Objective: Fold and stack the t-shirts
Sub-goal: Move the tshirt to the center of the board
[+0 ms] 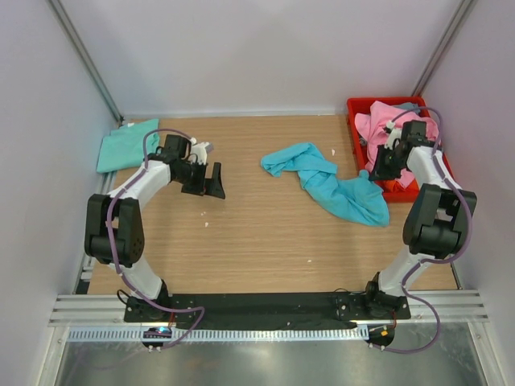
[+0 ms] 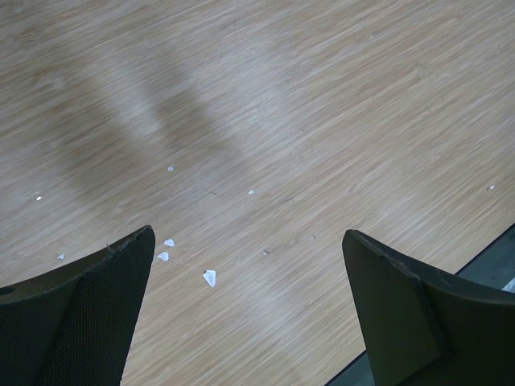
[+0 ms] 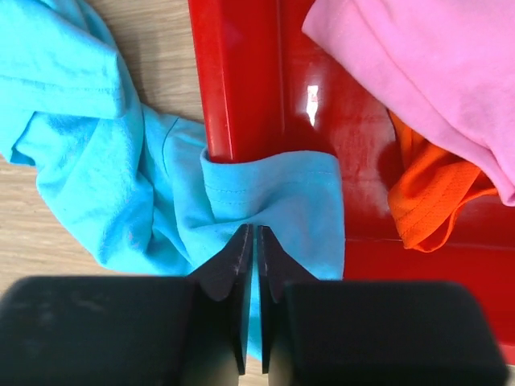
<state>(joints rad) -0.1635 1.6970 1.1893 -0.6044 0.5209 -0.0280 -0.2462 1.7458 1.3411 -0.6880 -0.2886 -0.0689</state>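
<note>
Hem of the turquoise-blue t-shirt (image 3: 88, 153) drapes over the wall of the red bin (image 3: 233, 80), and the right gripper (image 3: 253, 233) is pinched tight on it, probably to drag that caught edge onto the table (image 1: 257, 241), where the rest lies crumpled. The left gripper (image 2: 248, 233) hangs spread wide and empty above bare wood, likely ready to share the fold. The mint-green t-shirt (image 1: 127, 145) lies folded at the far left corner, the pink t-shirt (image 3: 418, 72) in the bin.
</note>
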